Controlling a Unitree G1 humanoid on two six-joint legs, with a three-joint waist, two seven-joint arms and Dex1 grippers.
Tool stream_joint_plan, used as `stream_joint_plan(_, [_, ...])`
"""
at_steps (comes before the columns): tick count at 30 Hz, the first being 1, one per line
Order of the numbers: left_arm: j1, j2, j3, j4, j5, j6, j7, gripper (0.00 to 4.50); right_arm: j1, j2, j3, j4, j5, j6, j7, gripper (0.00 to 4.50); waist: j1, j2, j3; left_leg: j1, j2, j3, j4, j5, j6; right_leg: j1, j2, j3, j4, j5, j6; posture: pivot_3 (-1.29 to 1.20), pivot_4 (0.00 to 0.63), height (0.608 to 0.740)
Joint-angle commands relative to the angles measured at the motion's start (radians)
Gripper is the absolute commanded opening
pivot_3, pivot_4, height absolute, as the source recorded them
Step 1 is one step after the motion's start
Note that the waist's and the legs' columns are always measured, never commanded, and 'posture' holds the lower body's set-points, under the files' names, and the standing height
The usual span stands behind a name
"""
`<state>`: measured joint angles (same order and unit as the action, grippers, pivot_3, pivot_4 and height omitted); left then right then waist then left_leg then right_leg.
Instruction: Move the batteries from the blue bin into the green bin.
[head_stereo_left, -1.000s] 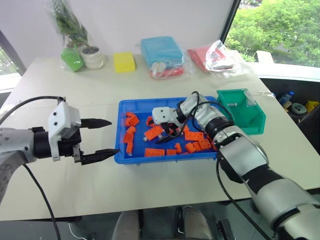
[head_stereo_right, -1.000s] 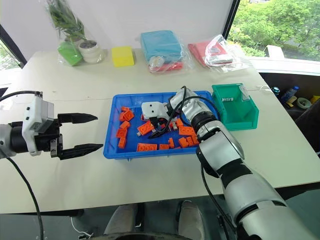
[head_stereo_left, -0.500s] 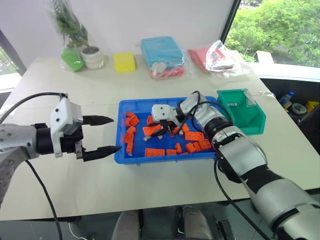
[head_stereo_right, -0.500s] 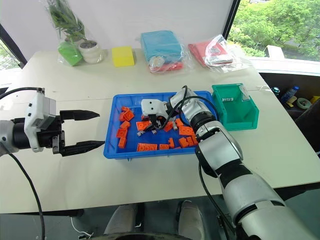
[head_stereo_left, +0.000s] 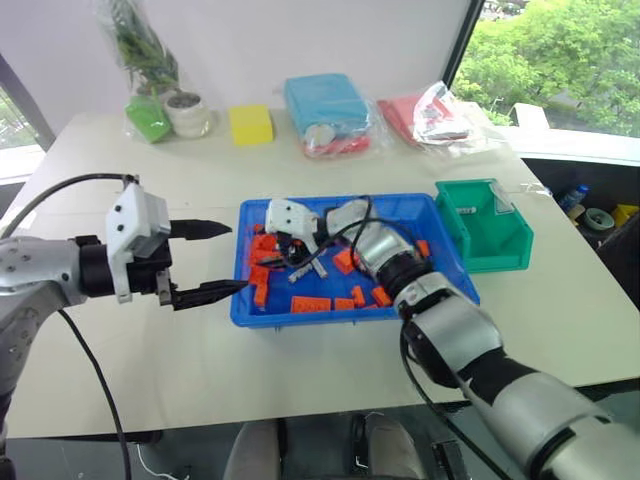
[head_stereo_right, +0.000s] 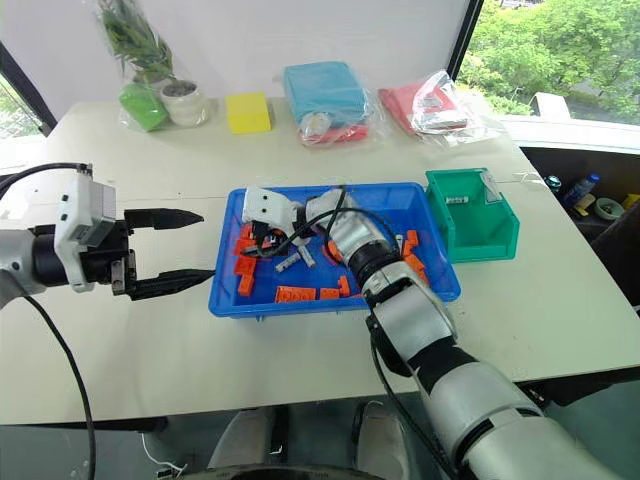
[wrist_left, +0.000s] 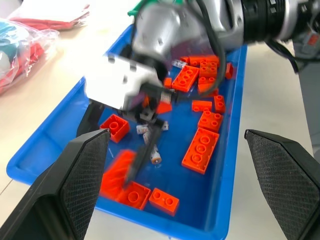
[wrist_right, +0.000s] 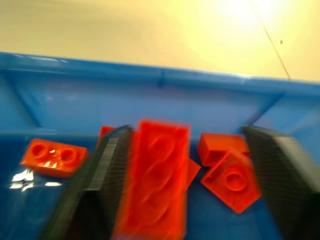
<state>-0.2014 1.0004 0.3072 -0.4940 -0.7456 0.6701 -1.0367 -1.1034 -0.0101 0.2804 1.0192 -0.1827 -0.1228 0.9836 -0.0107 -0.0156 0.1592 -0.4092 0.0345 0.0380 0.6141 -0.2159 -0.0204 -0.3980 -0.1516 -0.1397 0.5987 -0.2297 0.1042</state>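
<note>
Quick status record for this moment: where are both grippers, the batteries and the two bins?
left gripper: open, holding nothing, hovering beside the blue bin's left end
right gripper: open, low inside the blue bin's left part, among orange bricks
batteries: silver-grey cylinders lying loose in the blue bin beside the right gripper
blue bin: on the table, holding bricks and batteries
green bin: just past the blue bin's right end; one small pale item inside, too small to identify

no readable text, labels, numbers or signs anywhere
</note>
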Motion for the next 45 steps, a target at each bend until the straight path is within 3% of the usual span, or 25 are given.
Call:
stream_joint_plan(1, [-0.014,0.000,0.008,-0.011,-0.007,-0.009,0.008,4.50,-0.012,-0.033,-0.017,-0.125,0.049,0.027,0.081,4.01,-0.002,0.000,0.000,0.000,0.000,0.000,0.000,0.000,0.000,0.000,0.000,0.000,0.000,0.000,0.000,0.00,0.150,0.683])
stream_joint_plan(10, [-0.032,0.000,-0.010,0.008,0.002,-0.021,0.006,4.50,-0.010,-0.157,0.061,-0.096,0.041,-0.090,0.372,4.01,-0.005,-0.001,0.000,0.000,0.000,0.000,0.000,0.000,0.000,0.000,0.000,0.000,0.000,0.000,0.000,0.00,0.150,0.683])
stream_joint_plan(24, [-0.006,0.007,0.023,-0.020,-0.007,-0.017,0.021,4.50,-0.076,-0.151,0.131,0.163,-0.099,-0.282,0.263,4.01,-0.005,-0.001,-0.001,0.001,0.000,0.000,0.000,0.000,0.000,0.000,0.000,0.000,0.001,0.000,0.000,0.00,0.150,0.683])
stream_joint_plan(27, [-0.002,0.006,0.025,-0.025,-0.010,-0.015,0.026,4.50,-0.074,-0.150,0.119,0.176,-0.091,-0.289,0.283,2.72,-0.004,-0.001,-0.001,0.001,0.000,0.000,0.000,0.000,0.000,0.001,0.000,0.000,0.001,0.000,0.000,0.00,0.150,0.683])
stream_joint_plan(32, [0.005,0.005,0.022,-0.028,-0.014,-0.014,0.027,4.50,-0.052,-0.166,0.081,0.128,-0.044,-0.290,0.322,0.09,-0.005,-0.001,-0.001,0.001,0.000,0.000,0.000,0.000,0.000,0.001,0.000,0.000,0.001,0.000,0.000,0.00,0.150,0.683])
stream_joint_plan(34, [0.006,0.005,0.021,-0.031,-0.017,-0.011,0.027,4.50,-0.042,-0.176,0.057,0.090,-0.017,-0.275,0.330,0.06,-0.003,-0.001,-0.001,0.001,0.000,0.000,0.000,0.000,0.000,0.001,0.000,0.000,0.001,0.000,0.000,0.00,0.150,0.683])
stream_joint_plan(37, [0.000,0.000,0.011,-0.024,-0.028,-0.008,0.021,4.50,0.005,-0.228,-0.063,-0.135,0.126,-0.073,0.341,0.06,-0.002,-0.001,0.000,0.001,0.000,0.000,0.000,0.000,0.000,0.004,0.000,0.000,0.001,0.000,0.000,0.00,0.150,0.683])
stream_joint_plan(42, [-0.005,-0.032,-0.016,-0.001,-0.030,-0.017,0.024,4.50,0.188,-0.432,-0.303,-0.665,0.252,0.411,0.143,0.06,0.022,-0.001,-0.001,0.001,-0.001,-0.002,0.001,0.000,-0.001,0.006,0.000,0.000,-0.001,0.000,0.000,0.00,0.150,0.683])
stream_joint_plan(45, [-0.020,-0.070,-0.031,0.026,-0.028,-0.020,0.041,4.50,0.307,-0.573,-0.426,-0.841,0.252,0.593,0.022,0.06,0.030,-0.003,-0.002,0.001,-0.001,-0.003,0.001,0.000,-0.001,0.005,0.000,0.000,-0.003,0.000,0.000,0.00,0.150,0.683])
